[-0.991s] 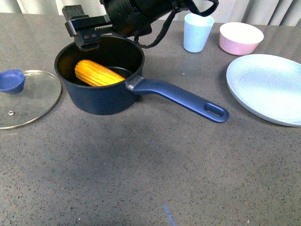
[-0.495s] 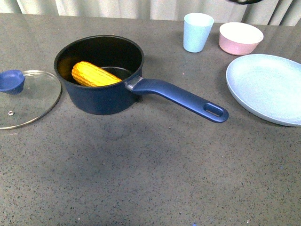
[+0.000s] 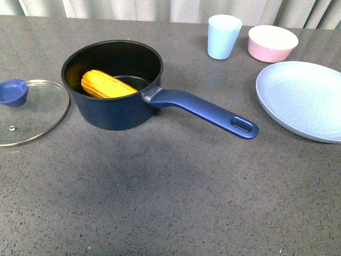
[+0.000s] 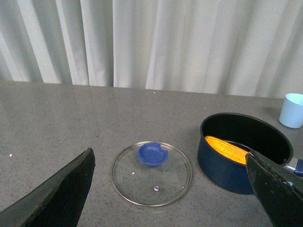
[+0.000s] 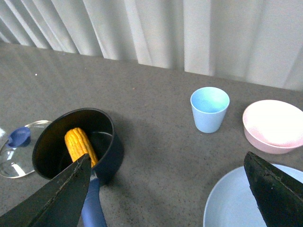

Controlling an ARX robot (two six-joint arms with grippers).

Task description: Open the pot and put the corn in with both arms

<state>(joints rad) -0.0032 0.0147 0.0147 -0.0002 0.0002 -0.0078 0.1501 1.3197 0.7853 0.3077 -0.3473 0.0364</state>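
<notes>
The navy-blue pot [image 3: 114,109] stands open on the grey table, its long handle [image 3: 205,109] pointing to the front right. The yellow corn [image 3: 106,85] lies inside it, leaning on the wall. The pot [image 4: 222,165] and corn [image 4: 226,147] also show in the left wrist view, and the pot [image 5: 112,142] and corn [image 5: 79,145] in the right wrist view. Neither arm shows in the front view. My left gripper [image 4: 175,187] is open and empty, high above the glass lid. My right gripper [image 5: 165,189] is open and empty, high above the table beside the pot.
The glass lid [image 3: 32,109] with blue knob [image 3: 13,92] lies flat left of the pot. A light-blue cup [image 3: 222,36], a pink bowl [image 3: 273,44] and a large pale-blue plate [image 3: 303,98] stand at the back right. Curtains hang behind the table.
The black arm that hovered over the pot's far rim one second ago has pulled up and out of the front view. The corn stays in the pot.
</notes>
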